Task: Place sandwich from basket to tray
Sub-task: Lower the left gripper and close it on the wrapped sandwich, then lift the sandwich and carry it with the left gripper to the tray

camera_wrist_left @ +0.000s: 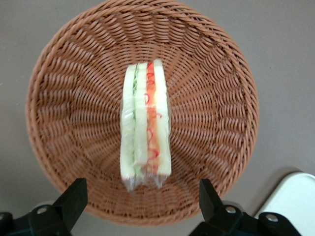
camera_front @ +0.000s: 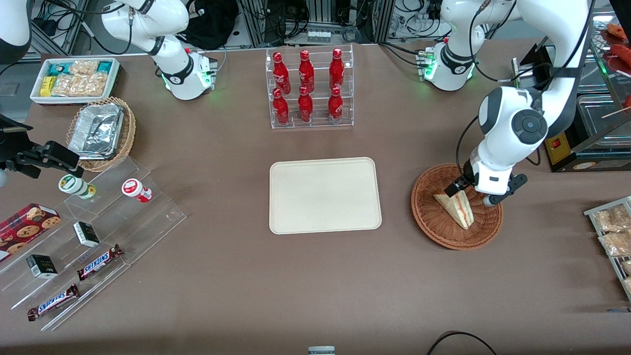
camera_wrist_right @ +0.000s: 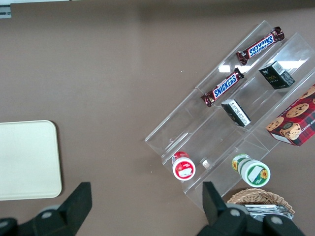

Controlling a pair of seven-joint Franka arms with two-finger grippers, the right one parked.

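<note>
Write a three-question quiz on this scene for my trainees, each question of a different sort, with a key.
1. True or false: the sandwich already lies on the tray.
2. The gripper is: A) shut on the sandwich, B) open above the basket, C) over the red bottles.
3. Fill in: the sandwich's striped cut edge faces ____.

Key:
1. False; it is in the basket, and nothing lies on the tray.
2. B; its fingers stand apart on either side of the sandwich's end, not touching it.
3. Upward, toward the wrist camera.
</note>
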